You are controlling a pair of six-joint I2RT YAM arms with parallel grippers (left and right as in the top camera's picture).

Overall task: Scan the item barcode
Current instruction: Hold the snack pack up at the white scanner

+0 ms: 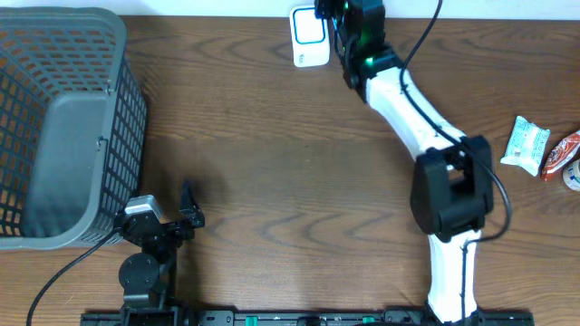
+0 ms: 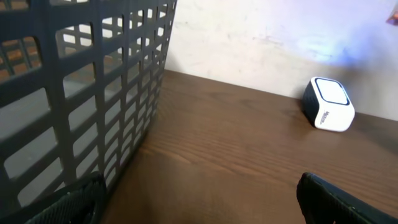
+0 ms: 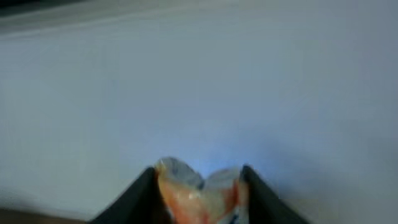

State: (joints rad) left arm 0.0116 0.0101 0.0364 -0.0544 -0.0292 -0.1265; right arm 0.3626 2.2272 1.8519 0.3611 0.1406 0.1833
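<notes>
The white scanner [image 1: 309, 38] with a blue-edged face stands at the table's far edge; the left wrist view shows it as a scanner [image 2: 328, 104] by the wall. My right gripper [image 1: 339, 18] is stretched out just right of it. In the right wrist view my right gripper [image 3: 198, 177] is shut on the item [image 3: 200, 194], a crumpled orange and white packet, in front of a pale wall lit blue. The item's barcode does not show. My left gripper [image 1: 188, 210] rests near the front left, and the left gripper [image 2: 199, 199] is open with nothing between its fingers.
A grey mesh basket [image 1: 127, 118] fills the left side, close to my left gripper; its basket wall [image 2: 81, 93] looms in the left wrist view. At the right edge lie a white and green packet [image 1: 526, 145], a red packet [image 1: 562, 154] and a round thing [image 1: 573, 175].
</notes>
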